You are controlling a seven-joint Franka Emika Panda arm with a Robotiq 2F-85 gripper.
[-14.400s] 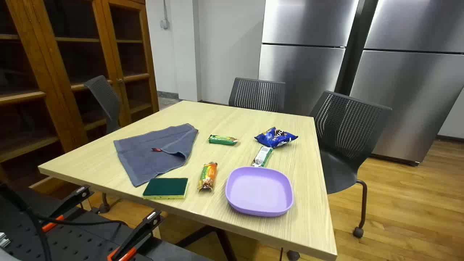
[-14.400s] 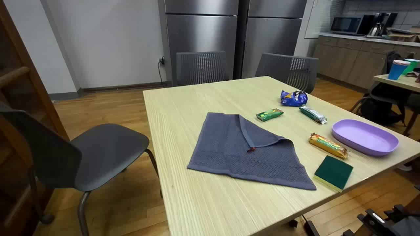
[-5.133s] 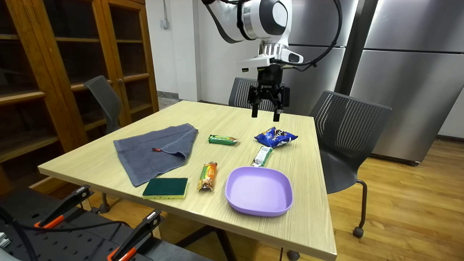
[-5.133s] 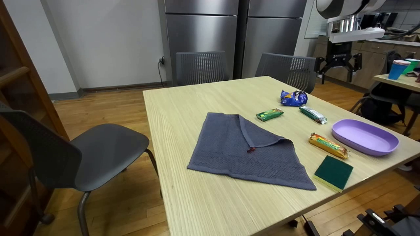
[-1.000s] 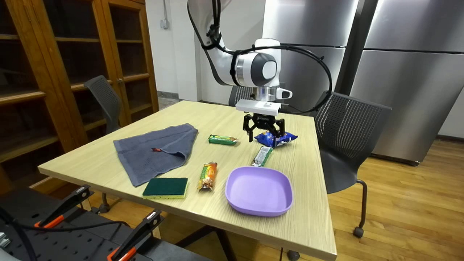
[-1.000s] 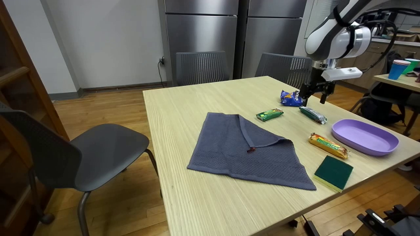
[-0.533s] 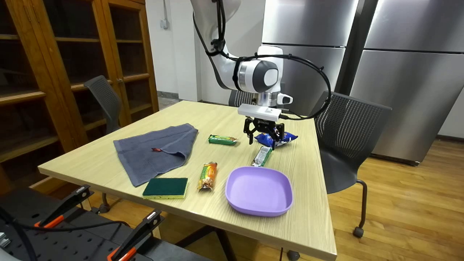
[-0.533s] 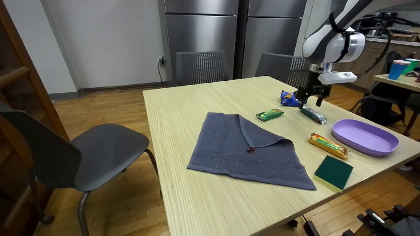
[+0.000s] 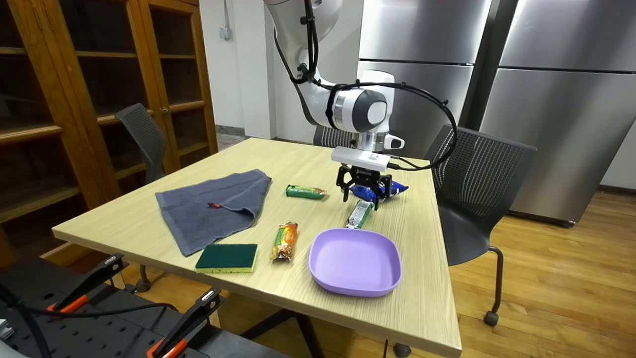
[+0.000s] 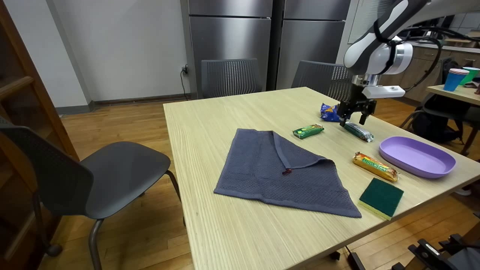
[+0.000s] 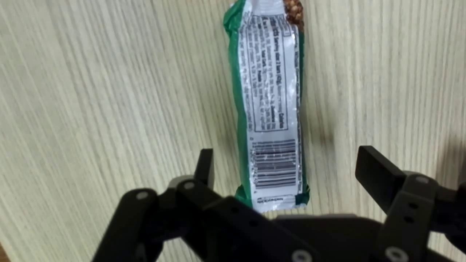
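Note:
My gripper (image 11: 285, 163) stands open in the wrist view, one finger on each side of a snack bar (image 11: 271, 83) in a green and white wrapper. The bar lies flat, label and barcode up; its near end reaches between the fingers, and neither finger appears to touch it. In both exterior views the gripper (image 9: 360, 202) hangs low over the far end of this bar (image 10: 358, 131). Just behind the fingers is a crumpled blue snack bag (image 9: 395, 189), partly hidden by the gripper. A purple plate (image 9: 355, 263) sits beyond the bar's other end.
On the wooden table (image 10: 232, 232) also lie a green bar (image 9: 304, 192), an orange-yellow bar (image 9: 285, 242), a green and yellow sponge (image 9: 227, 257) and a grey-blue cloth (image 9: 213, 209). Dark chairs (image 9: 477, 174) stand round the table.
The arm, out of view at first, has come in over the table. During the last second the open gripper has sunk a little and shifted toward the green and white bar. The objects are unmoved.

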